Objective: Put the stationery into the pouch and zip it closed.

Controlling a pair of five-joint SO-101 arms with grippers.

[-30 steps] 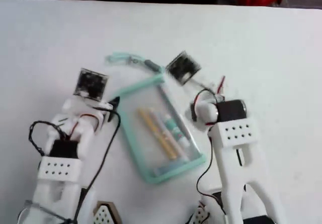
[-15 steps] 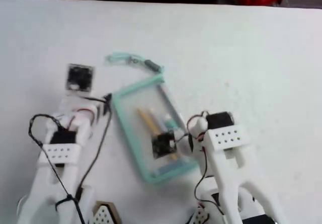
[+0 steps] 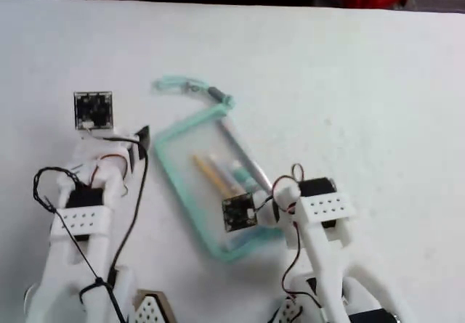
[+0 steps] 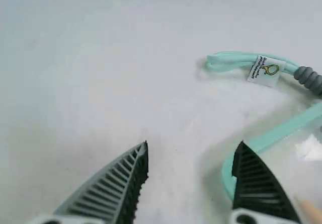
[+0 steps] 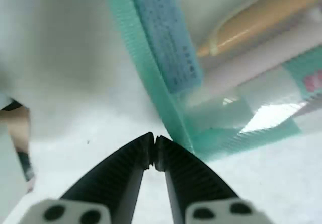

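Observation:
The clear pouch with a teal border (image 3: 190, 192) lies slantwise in the middle of the table, its teal strap (image 3: 182, 85) trailing off the far end. Inside lie a yellow pen (image 3: 214, 174) and a white pen (image 3: 243, 156). My left gripper (image 3: 136, 138) stands open just left of the pouch's far left corner (image 4: 261, 142); the strap (image 4: 236, 62) lies beyond its fingers. My right gripper (image 5: 154, 144) is shut, tips together beside the teal edge (image 5: 151, 68) at the pouch's near end (image 3: 240, 247). The tan pen (image 5: 261, 17) shows through the plastic.
White tabletop (image 3: 378, 83) stretches open to the far side and to the right. The table's back edge (image 3: 232, 3) meets a dark background. Both arm bases (image 3: 145, 308) stand at the near edge.
My right gripper has swung from beside the middle of the pouch's right side to its near end. The pouch has turned and shifted slightly. My left arm has drawn back to the left.

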